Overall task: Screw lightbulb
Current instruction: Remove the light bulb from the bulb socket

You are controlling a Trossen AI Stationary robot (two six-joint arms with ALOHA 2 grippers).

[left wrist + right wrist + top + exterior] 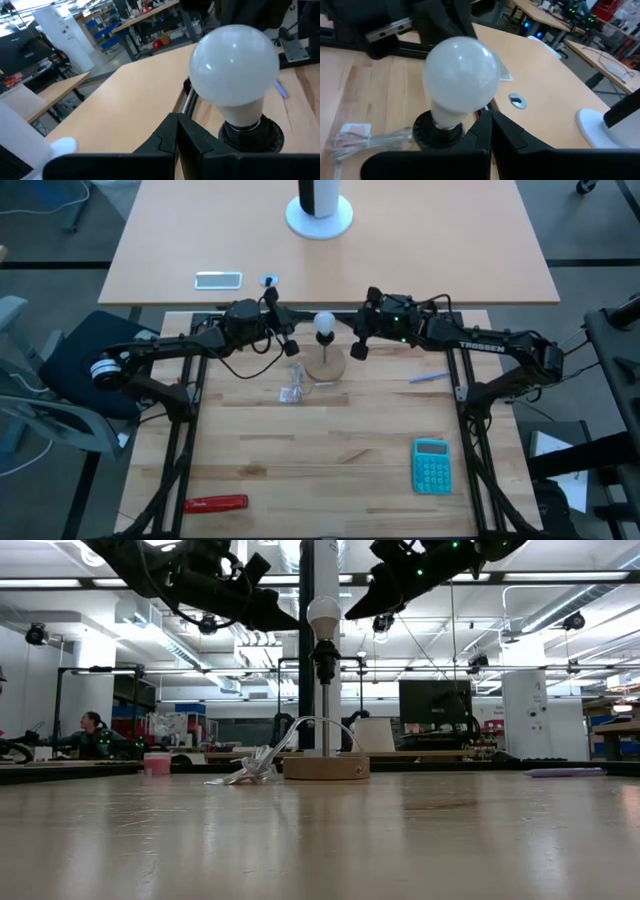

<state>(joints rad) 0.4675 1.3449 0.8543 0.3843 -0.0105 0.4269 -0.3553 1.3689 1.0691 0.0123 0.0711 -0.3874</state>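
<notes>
With the lightbulb (324, 323) already sitting in its socket and both the left claw (291, 346) and right claw (357, 350) pinched shut holding nothing right beside it, a careless swing probably tips the wooden stand (325, 366).

A large workshop hall lies beyond the pale wooden table (320, 840): long ceiling strip lights (560, 582) at twelve o'clock, cluttered workbenches (100, 755) at nine, white cabinet (527, 715) at three.

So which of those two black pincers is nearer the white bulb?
The right pincer looks slightly nearer the lightbulb; the left pincer sits just off its other side. Both are shut and neither touches it.
</notes>
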